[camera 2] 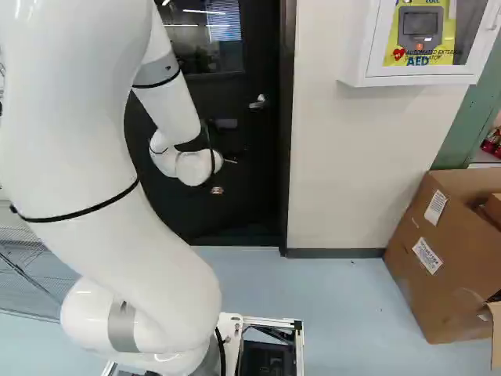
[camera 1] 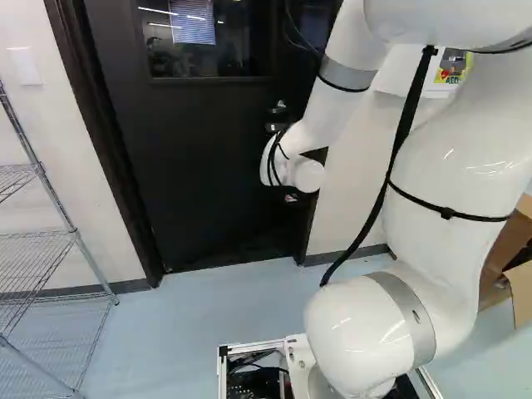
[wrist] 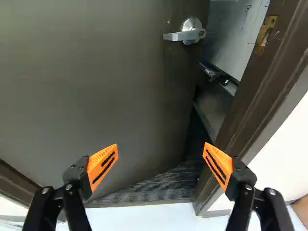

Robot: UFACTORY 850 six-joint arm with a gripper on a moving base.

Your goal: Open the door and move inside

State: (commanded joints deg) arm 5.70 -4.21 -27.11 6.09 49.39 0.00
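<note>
Released, its two orange pads spread wide with nothing gripped between them, a robot's black claw (wrist: 160, 154) points at a dark door (wrist: 96, 86) that stands ajar, swung away from the machine. From the hinge side rightward, the panel spans the area ahead of one finger and ends at its free edge. Near that edge sits the silver lever handle (wrist: 185, 35), beyond the claw and above its level, its long axis crosswise and its tip turned toward the hinges. Next comes the narrow opening (wrist: 191, 132), ahead of the claw, with the frame (wrist: 255, 96) bounding it in front of the other finger. With the latch apparently clear of the frame, the next move looks like a push on the panel near its free edge rather than a pull on the lever; the finger on the frame side could snag as the base follows.

Farther right, a white wall cabinet (camera 2: 415, 81) holds a defibrillator (camera 2: 420, 27) behind its window. Below it, at the right edge of the right base view, a cardboard box (camera 2: 438, 298) stands with its top unfolded, a smaller brown carton (camera 2: 491, 210) showing inside.
</note>
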